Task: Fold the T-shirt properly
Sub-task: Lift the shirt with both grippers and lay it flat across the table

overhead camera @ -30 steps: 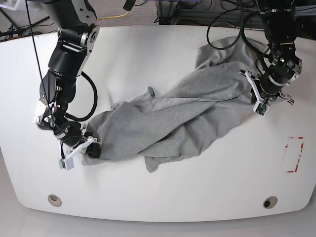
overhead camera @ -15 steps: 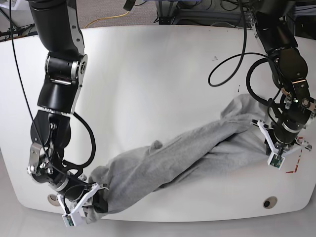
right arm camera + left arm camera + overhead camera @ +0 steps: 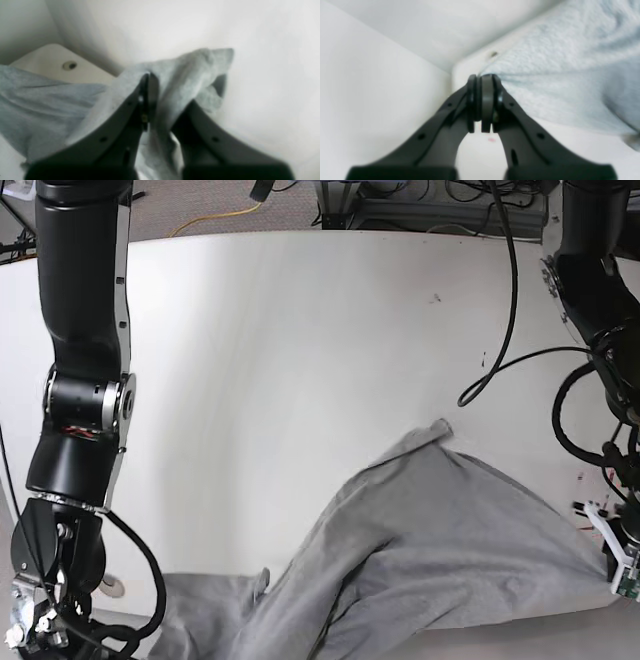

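The T-shirt [image 3: 430, 560] is held up in the air between the grippers over the worktop's [image 3: 300, 360] 6 o'clock edge, stretching from 7 to 4 o'clock. Both jaws are clenched on its cloth: the left gripper [image 3: 482, 82] pinches a thin edge, the right gripper [image 3: 150, 82] a thicker fold. To spread it well, I judge the arms should pull apart evenly, keeping the cloth taut and low so it lands flat on the worktop, not over the edge.

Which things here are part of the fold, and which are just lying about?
Job: T-shirt; left gripper and right gripper, both shut on it.
Lying about: red mark on the table; cables behind it.
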You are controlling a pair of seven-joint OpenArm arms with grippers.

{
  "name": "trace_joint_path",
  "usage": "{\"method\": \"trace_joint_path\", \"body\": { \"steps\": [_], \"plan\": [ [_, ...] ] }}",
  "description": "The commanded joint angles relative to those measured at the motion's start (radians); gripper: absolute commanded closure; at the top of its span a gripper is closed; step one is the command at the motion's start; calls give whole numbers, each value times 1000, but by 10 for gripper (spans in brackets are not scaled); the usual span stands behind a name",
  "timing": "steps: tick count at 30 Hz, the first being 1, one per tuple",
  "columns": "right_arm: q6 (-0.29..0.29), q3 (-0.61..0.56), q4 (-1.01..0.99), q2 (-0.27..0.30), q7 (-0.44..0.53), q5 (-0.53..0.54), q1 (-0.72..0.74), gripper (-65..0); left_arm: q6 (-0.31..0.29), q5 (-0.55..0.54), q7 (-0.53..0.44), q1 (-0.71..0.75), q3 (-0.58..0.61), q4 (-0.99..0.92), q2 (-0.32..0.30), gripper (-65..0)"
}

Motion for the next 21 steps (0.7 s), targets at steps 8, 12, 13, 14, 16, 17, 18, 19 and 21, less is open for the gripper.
{"method": "trace_joint_path", "body": {
  "steps": [8, 12, 13, 14, 16, 17, 18, 19, 21],
  "plan": [
    [-6, -94, 15, 48, 37, 19, 161, 0, 7, 6, -24, -203, -5, -1, -102, 0],
    [-6, -92, 18, 65, 23, 21, 161, 0, 7, 3, -25, -209, -5, -52, -129, 0],
    [-6, -92, 18, 71, 15, 21, 161, 0, 7, 3, -25, -206, -5, -61, -130, 0],
    [-3, -92, 18, 71, 12, 21, 154, 0, 7, 3, -25, -203, -7, -66, -132, 0],
    [2, -85, 25, 79, 6, 21, 117, 0, 7, 3, -25, -183, -8, -70, -132, 0],
    [2, -69, 45, 87, 2, 22, 94, 0, 7, 3, -25, -160, -16, -70, -132, 0],
    [2, -51, 69, 91, -6, 22, 67, 0, 6, 3, -25, -136, -31, -67, -132, 0],
    [2, -42, 81, 90, -11, 22, 45, 0, 6, 2, -25, -122, -44, -67, -132, 0],
    [2, -29, 115, 90, -23, 22, -16, 0, 4, 0, -25, -87, -68, -67, -129, 0]
  ]
}}
